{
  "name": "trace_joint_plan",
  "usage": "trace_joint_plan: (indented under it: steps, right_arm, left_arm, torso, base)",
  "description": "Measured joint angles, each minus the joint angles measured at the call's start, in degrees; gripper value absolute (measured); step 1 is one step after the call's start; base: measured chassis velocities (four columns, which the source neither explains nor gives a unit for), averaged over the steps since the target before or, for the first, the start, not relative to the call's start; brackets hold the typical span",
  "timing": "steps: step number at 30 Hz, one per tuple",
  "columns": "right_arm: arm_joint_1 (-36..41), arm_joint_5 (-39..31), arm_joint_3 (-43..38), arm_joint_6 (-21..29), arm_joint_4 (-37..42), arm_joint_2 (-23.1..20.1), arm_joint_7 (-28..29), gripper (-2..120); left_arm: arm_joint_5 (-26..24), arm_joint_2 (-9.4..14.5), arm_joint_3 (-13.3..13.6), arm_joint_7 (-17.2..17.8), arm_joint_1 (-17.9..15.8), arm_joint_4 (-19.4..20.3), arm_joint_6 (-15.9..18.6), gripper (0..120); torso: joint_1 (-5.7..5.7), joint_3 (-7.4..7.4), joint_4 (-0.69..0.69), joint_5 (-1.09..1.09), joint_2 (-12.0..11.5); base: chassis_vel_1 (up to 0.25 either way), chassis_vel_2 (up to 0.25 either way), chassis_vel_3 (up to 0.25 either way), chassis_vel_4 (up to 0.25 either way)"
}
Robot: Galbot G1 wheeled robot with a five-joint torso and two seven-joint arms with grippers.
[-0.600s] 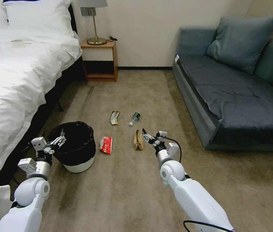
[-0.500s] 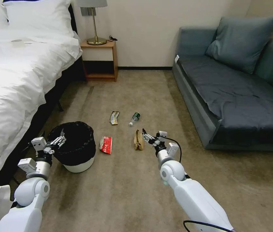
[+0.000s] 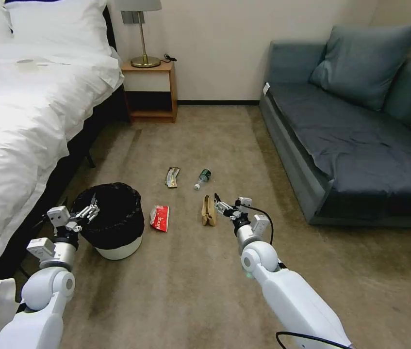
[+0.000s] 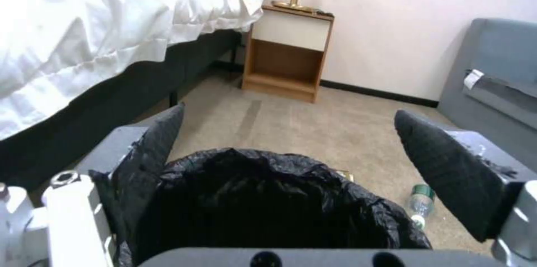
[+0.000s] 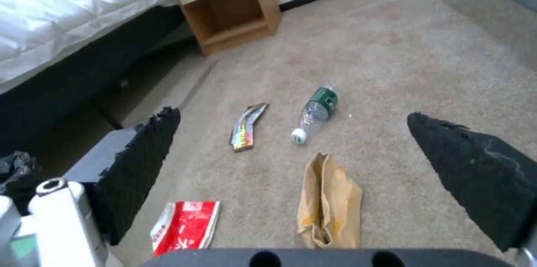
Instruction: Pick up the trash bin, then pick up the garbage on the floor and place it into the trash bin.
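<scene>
White trash bin (image 3: 118, 249) with black liner, red-and-white wrapper (image 3: 159, 217), tan paper bag (image 3: 208, 211), green-labelled clear bottle (image 3: 202, 178)

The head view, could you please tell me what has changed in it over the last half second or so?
Nothing has visibly changed. The left hand stays open at the trash bin rim, the right hand open by the paper bag, and all the litter lies where it was.

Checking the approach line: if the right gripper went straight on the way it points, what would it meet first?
Probably the tan paper bag, lying between the open fingers of the right gripper. The clear bottle lies beyond it; depth is uncertain.
</scene>
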State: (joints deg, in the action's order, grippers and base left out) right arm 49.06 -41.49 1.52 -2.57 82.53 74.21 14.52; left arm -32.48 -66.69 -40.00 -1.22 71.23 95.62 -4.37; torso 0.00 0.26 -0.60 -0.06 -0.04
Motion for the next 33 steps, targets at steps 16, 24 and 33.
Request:
trace_joint_plan:
  steps: [16,24,33]
  right_arm:
    - [0.00,0.00,0.00,0.00,0.00,0.00,0.00,100]
    - [0.00,0.00,0.00,0.00,0.00,0.00,0.00,100]
    - [0.00,0.00,0.00,0.00,0.00,0.00,0.00,100]
  left_arm:
    - [0.00,0.00,0.00,0.00,0.00,0.00,0.00,100]
    - [0.00,0.00,0.00,0.00,0.00,0.00,0.00,100]
    - [1.62,-1.02,-0.51,0.13,-0.20,0.62,-0.80,100]
  torso:
    - [0.00,0.00,0.00,0.00,0.00]
    - [0.00,0.00,0.00,0.00,0.00]
    - [0.00,0.00,0.01,0.00,0.00]
  base:
    - [0.000,0.000,0.000,0.000]
    - [0.000,0.000,0.000,0.000]
    - [0.000,0.000,0.000,0.000]
